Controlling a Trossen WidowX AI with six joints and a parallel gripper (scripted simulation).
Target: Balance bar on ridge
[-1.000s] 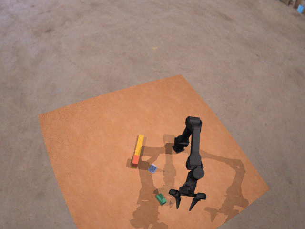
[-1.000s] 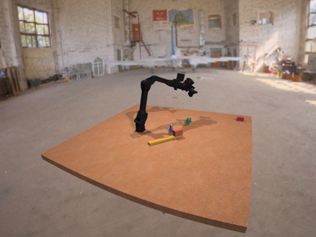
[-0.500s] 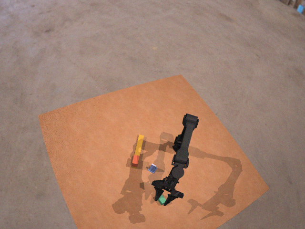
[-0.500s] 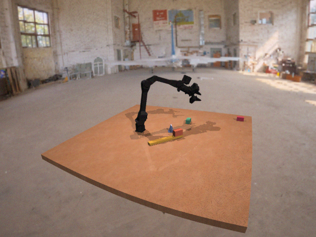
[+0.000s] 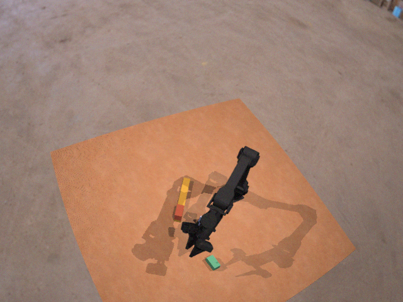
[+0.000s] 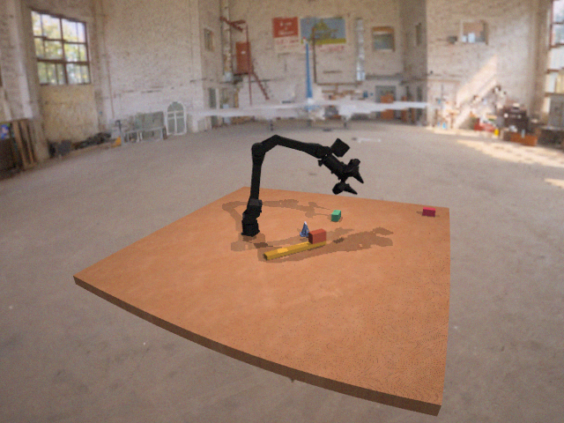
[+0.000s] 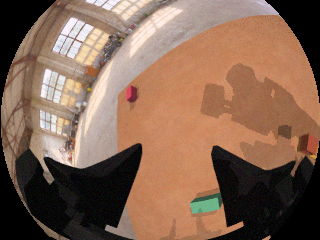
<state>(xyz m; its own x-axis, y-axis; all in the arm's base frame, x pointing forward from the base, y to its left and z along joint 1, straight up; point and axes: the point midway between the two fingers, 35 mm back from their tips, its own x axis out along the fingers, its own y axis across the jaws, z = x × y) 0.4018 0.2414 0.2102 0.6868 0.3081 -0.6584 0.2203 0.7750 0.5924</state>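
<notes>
Now the gripper (image 6: 350, 184) hangs high with its fingers apart, holding nothing. It should come down over the bar (image 5: 181, 199), which lies flat on the table (image 6: 387, 318) by the ridge (image 6: 304, 229), and grab nearer the heavy red end.

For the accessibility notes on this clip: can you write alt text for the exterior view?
A black robot arm reaches over an orange table, its open gripper raised and empty. Below lie a yellow bar with a red block end, a small blue ridge and a green block.
</notes>
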